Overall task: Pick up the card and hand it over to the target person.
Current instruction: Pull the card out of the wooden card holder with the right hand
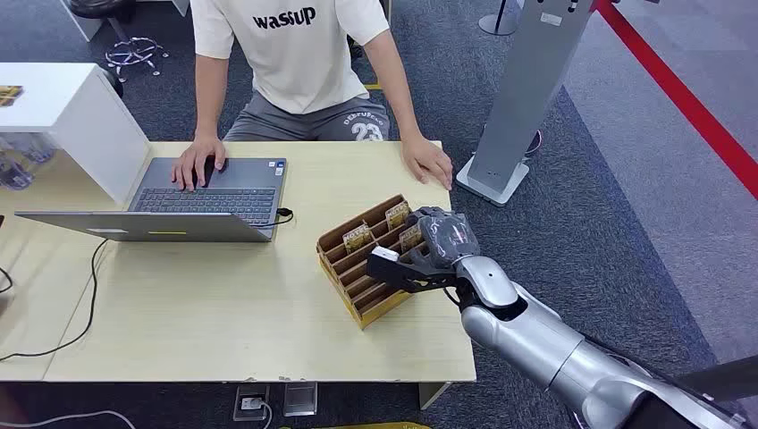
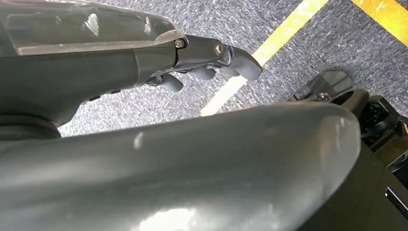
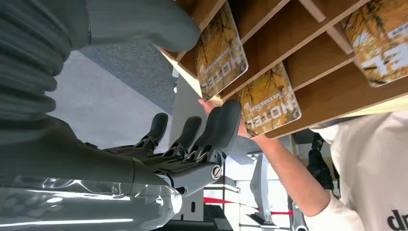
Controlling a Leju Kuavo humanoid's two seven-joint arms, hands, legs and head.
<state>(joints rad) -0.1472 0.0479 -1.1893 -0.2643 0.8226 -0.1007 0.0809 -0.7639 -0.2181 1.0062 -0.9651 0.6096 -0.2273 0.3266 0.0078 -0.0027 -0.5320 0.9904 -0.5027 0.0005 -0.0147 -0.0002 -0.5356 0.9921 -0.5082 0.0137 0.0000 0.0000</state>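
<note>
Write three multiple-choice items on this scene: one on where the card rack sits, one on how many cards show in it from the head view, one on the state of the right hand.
1. Where on the table does the wooden card rack stand?
A. On the laptop's keyboard
B. Near the table's right edge, right of the laptop
C. On the white box at the far left

2. How many cards show in the rack in the head view?
A. Three
B. None
C. Seven

3. What is the right hand doing?
A. Holding a card up to the person
B. Resting flat on the laptop
C. Reaching at the rack with its fingers apart and nothing held

Key: 1 B, the rack sits by the right edge, past the laptop. 2 A, three patterned cards stand in the slots. 3 C, the right wrist view shows bare fingers beside the cards.
</note>
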